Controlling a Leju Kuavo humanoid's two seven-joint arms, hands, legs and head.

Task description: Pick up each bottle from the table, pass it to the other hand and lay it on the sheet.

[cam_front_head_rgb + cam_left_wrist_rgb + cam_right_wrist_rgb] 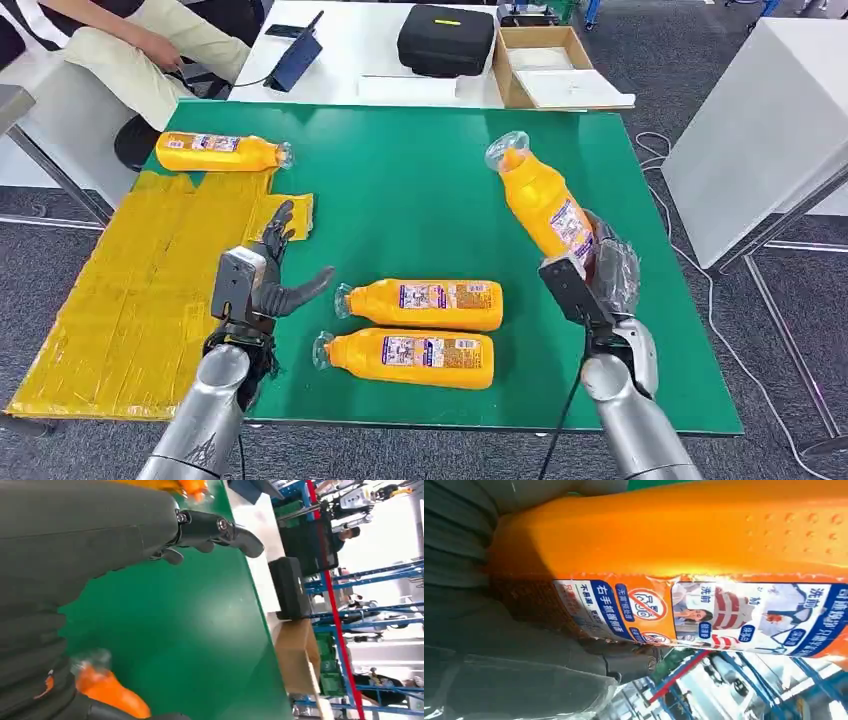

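Above the table, bottle [545,205] gripped in right robot hand [605,270]

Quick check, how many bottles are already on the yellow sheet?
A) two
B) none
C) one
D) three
C: one bottle lies on its side at the far edge of the yellow sheet; two bottles lie on the green table, and the right hand holds a fourth.
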